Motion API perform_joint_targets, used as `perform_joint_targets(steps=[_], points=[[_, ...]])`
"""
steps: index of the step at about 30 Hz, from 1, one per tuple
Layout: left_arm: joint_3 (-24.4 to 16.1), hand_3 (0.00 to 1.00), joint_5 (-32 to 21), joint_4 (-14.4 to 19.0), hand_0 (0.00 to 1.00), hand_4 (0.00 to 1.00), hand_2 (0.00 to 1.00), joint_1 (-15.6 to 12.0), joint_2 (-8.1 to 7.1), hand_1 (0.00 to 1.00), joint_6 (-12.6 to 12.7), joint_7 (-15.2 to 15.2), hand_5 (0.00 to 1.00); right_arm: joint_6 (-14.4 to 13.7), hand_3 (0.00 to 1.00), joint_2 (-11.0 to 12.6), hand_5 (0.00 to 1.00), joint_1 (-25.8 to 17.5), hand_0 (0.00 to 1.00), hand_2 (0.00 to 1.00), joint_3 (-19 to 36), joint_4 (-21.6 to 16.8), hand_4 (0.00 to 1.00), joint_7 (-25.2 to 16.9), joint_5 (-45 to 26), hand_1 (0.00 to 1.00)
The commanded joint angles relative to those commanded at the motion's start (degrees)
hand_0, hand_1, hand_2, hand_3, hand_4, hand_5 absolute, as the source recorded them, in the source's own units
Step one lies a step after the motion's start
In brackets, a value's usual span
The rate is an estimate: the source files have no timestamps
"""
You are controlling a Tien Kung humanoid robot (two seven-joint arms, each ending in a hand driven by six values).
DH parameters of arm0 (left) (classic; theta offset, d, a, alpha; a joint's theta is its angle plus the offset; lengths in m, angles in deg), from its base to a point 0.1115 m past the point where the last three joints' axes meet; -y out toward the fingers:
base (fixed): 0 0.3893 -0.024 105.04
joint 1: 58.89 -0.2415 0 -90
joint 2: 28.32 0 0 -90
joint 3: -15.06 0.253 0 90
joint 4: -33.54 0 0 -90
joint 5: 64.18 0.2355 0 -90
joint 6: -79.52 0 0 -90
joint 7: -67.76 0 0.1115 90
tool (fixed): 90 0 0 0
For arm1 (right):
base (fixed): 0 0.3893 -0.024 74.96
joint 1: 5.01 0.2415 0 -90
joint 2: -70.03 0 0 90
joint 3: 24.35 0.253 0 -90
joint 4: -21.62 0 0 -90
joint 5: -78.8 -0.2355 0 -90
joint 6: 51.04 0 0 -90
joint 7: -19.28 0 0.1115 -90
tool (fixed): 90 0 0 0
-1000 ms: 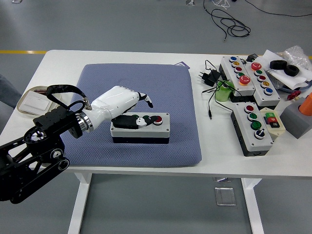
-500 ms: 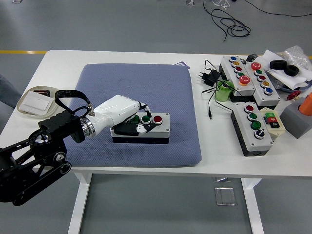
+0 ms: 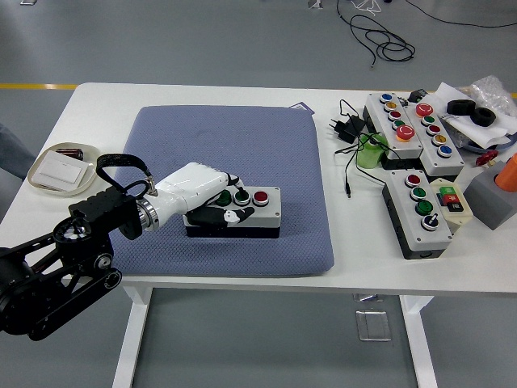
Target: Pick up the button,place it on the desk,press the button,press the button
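Note:
A grey button box (image 3: pixel 262 215) with two green buttons (image 3: pixel 241 196) and one red button (image 3: pixel 260 197) lies on the blue pad (image 3: pixel 234 145), near the pad's front edge. My left hand (image 3: pixel 228 208), white with black fingertips, comes in from the lower left and lies over the box's left end. Its fingers are curled, with one tip over the box's top near its front edge and another at the green button in the middle. The box sits flat on the pad and its left end is hidden under the hand. My right arm is out of view.
Three bigger button panels (image 3: pixel 402 128) (image 3: pixel 420 212) lie on the table's right side, with a black charger and cables (image 3: pixel 347 129), a grey block (image 3: pixel 491 198) and an orange object (image 3: pixel 508 171). A shallow dish (image 3: pixel 60 168) sits at the left edge.
My left hand has lowered, uncovering the green buttons it lay over. The button box has stayed in place.

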Motion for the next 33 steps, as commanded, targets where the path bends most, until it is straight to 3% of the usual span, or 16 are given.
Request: perform_joint_targets(steps=[5, 13, 19, 24, 33], points=[[0.30, 0.697, 0.18, -0.44, 0.025, 0.670, 0.018, -0.09, 0.05, 0.002, -0.34, 0.12, 0.998, -0.04, 0.562, 0.00, 0.224, 0.11, 0.634, 0.617, -0.06, 0.00, 0.302, -0.04, -0.13, 0.481], [-1.96, 0.711, -0.52, 1.52, 0.025, 0.669, 0.019, 0.05, -0.14, 0.002, 4.14, -0.75, 0.998, 0.01, 0.562, 0.04, 0.224, 0.18, 0.634, 0.617, -0.08, 0.00, 0.303, -0.04, -0.05, 0.481], [-2.33, 0.716, -1.46, 3.40, 0.025, 0.668, 0.018, 0.52, 0.07, 0.002, 6.11, -1.13, 0.998, 0.04, 0.562, 0.03, 0.224, 0.19, 0.634, 0.617, -0.05, 0.00, 0.302, -0.02, 0.01, 0.481], [-0.44, 0.714, -2.11, 3.78, 0.024, 0.668, 0.018, 0.87, 1.01, 0.002, 5.60, -0.96, 0.998, 0.04, 0.563, 0.08, 0.224, 0.21, 0.634, 0.617, -0.04, 0.00, 0.302, -0.02, 0.11, 0.479], [1.31, 0.712, -2.00, 0.42, 0.025, 0.668, 0.018, 1.60, 3.67, 0.002, 5.27, -0.60, 0.998, 0.01, 0.562, 0.02, 0.224, 0.31, 0.634, 0.617, 0.18, 0.00, 0.302, 0.02, 0.41, 0.478]])
